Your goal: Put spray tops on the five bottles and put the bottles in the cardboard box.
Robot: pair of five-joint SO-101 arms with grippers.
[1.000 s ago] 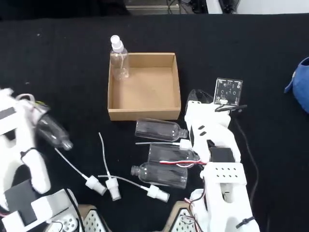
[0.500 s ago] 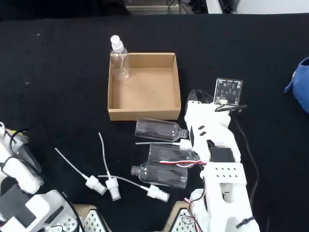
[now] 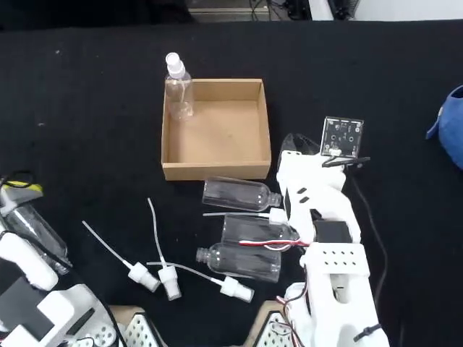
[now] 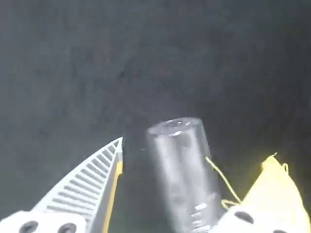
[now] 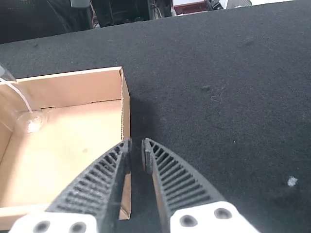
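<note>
A capped bottle (image 3: 177, 87) stood in the box's (image 3: 215, 171) back left corner. Three bottles (image 3: 239, 194) lay before the box, loose spray tops (image 3: 168, 277) to their left, and a fifth bottle (image 3: 40, 230) farther left.

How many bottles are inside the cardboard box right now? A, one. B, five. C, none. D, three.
A: a single capped bottle stands in a back corner of the cardboard box, while the left gripper holds a bare bottle well away from the box.
</note>
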